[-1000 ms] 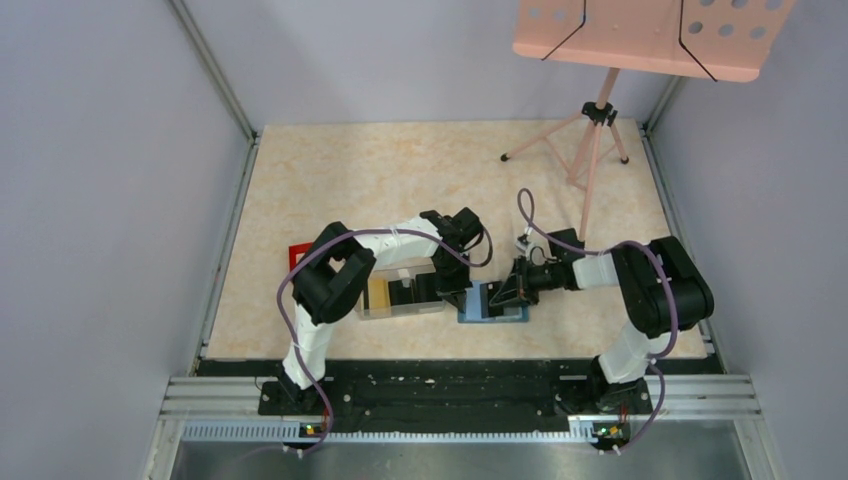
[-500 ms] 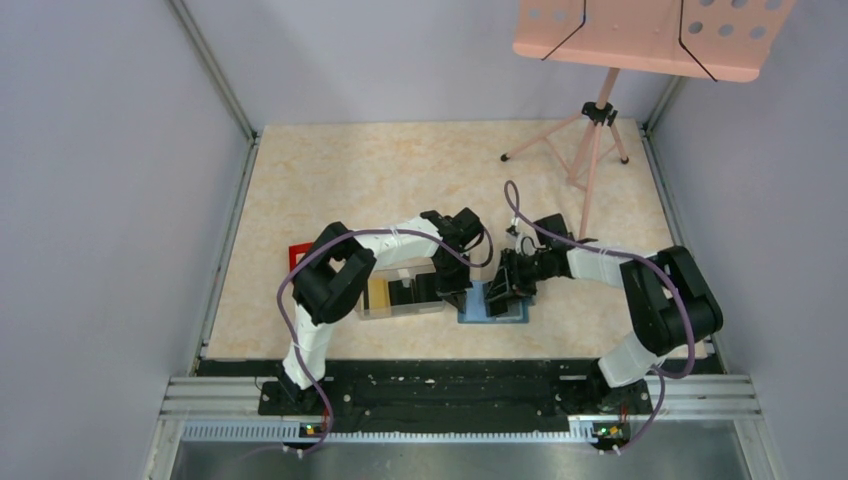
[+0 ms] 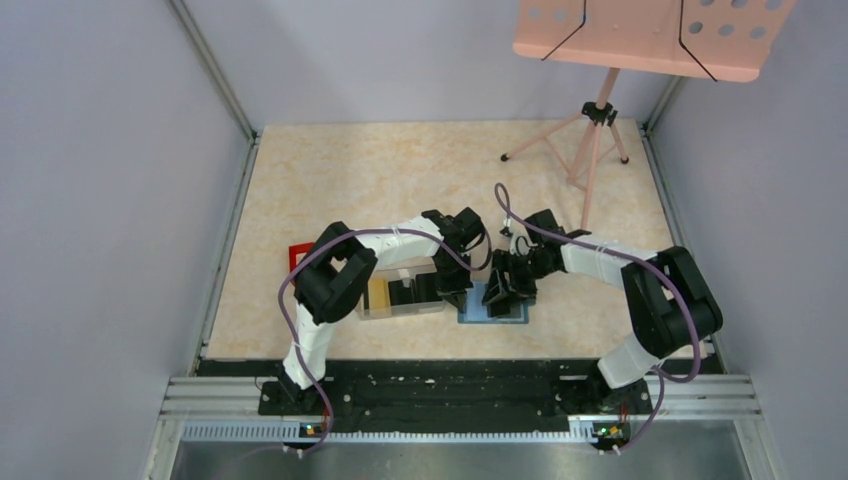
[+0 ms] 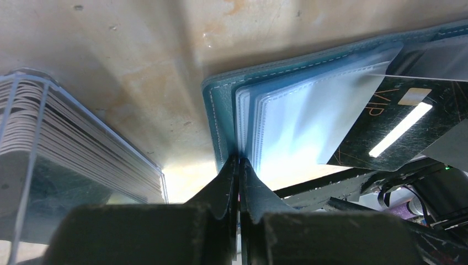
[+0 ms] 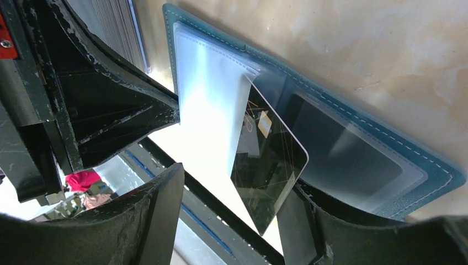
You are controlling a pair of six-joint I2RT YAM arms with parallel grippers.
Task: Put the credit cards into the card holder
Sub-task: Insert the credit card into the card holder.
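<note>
Many pale cards (image 4: 49,132) stand packed in the clear box (image 3: 400,297); beside it we see the card holder (image 5: 425,171) lying open on the beige counter (image 3: 400,170), a black card (image 5: 270,165) partway into its sleeve (image 5: 204,94). Our left hand (image 4: 238,165) is pinched together at its edge, our right hand (image 5: 234,185) spread around the card. Grey walls (image 3: 100,200), pink music stand (image 3: 600,120).

walls (image 3: 100,200) pale lilac | tabletop (image 3: 400,170) beige, marbled | pink music stand (image 3: 640,35) on tripod, far right
</note>
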